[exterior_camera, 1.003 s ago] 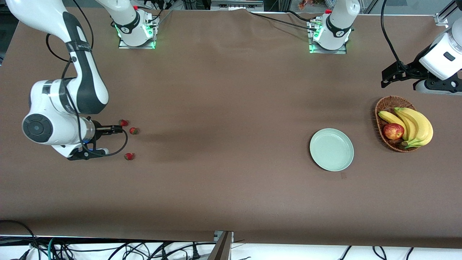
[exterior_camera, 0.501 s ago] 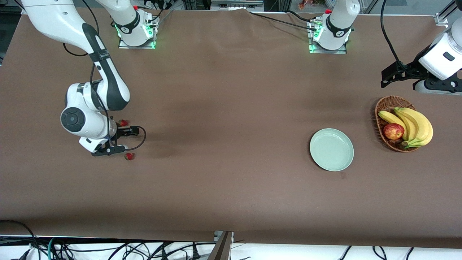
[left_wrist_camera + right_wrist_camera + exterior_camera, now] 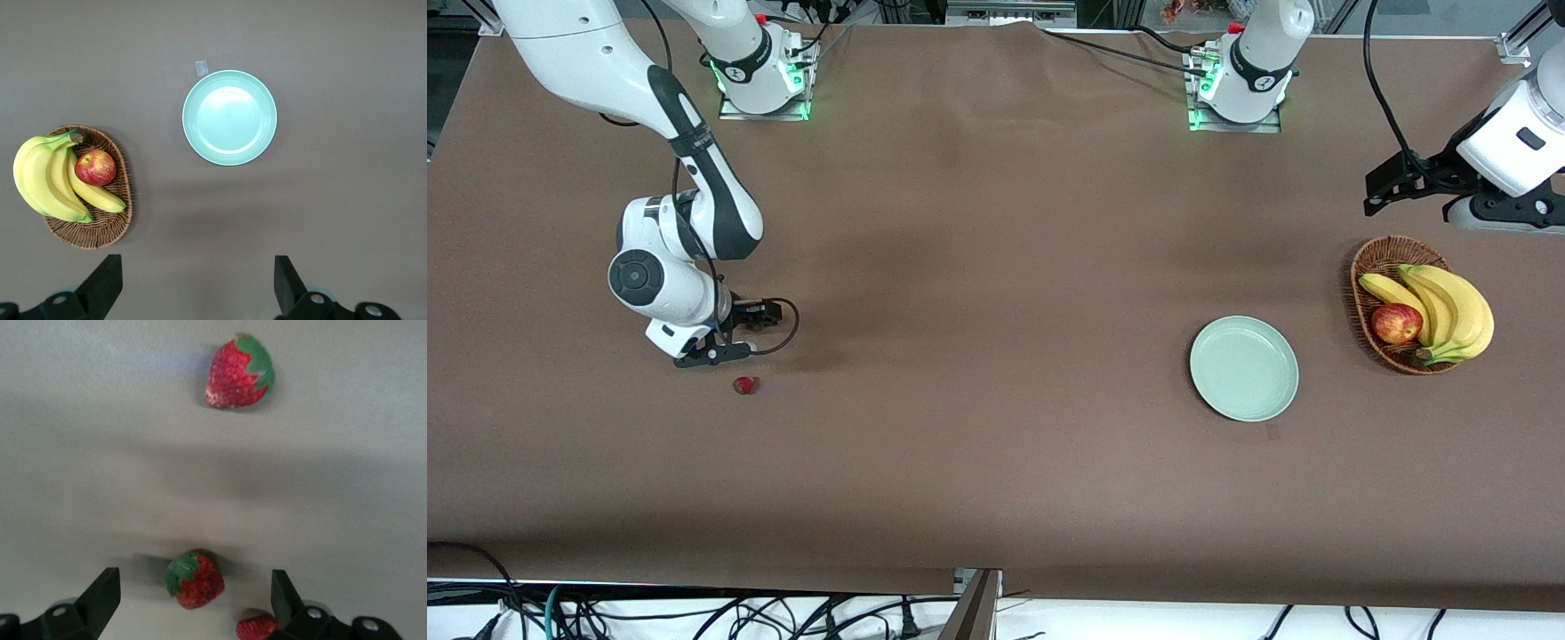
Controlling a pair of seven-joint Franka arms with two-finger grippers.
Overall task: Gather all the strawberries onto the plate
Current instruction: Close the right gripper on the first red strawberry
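Both pincers wide open, empty; right pincer (image 3: pixel 190 603) over strawberries (image 3: pixel 195 579); basket (image 3: pixel 1383 267) beside plate (image 3: pixel 1244 368).

Both arms were glossy white with rounded shells and dark grey-black bands at the joints. The right arm (image 3: pixel 685 222) carried a round grey cap on its wrist joint, and a thin black cable looped out beside its black gripper (image 3: pixel 738 333). Each base sat on a metal plate, glowing green at the foot, with a red button on top. The left arm (image 3: pixel 1507 147) trailed a black cable too, ending in black fingers (image 3: pixel 107 287).
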